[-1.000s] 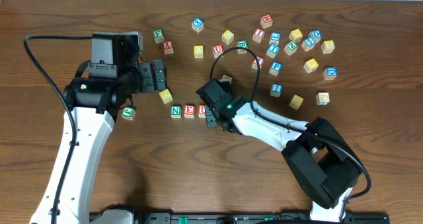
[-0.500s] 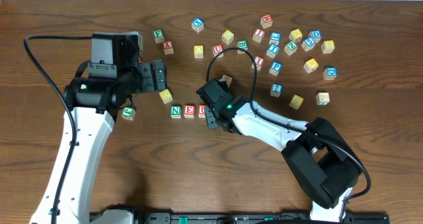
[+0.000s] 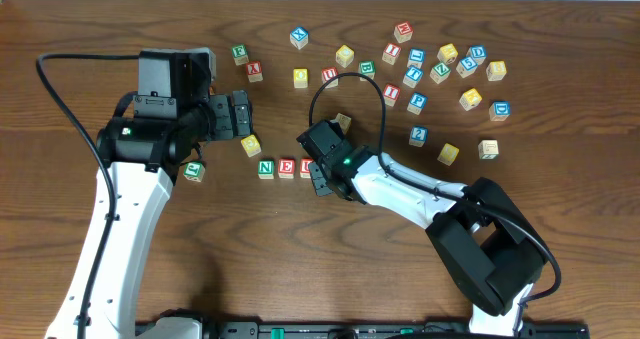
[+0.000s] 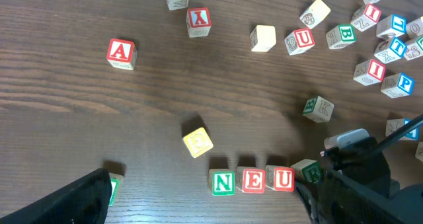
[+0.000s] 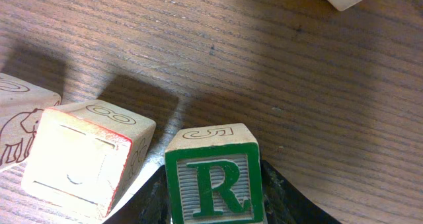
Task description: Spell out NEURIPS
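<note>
- Dark wood tabletop [image 3: 300,259], letter cubes scattered mostly up and right of the row being spelled.
- Left gripper [image 3: 242,114] hangs up-left of the row, jaws wide apart, nothing in them. A loose yellow cube [image 3: 250,145] sits between it and the row.
- A cube [image 4: 121,53] is well up-left of the row, on its own.
- The row itself reads N cube [image 4: 223,182], E cube [image 4: 254,180], U cube [image 4: 283,179], side by side.
- R cube [image 5: 213,184] is upright at the row's right end, just beside U, green face up, with the right gripper [image 3: 315,171] jaws clamped on its sides.
- I cube [image 4: 369,69] and P cube [image 4: 398,84] are far up-right of the row in the loose pile.
</note>
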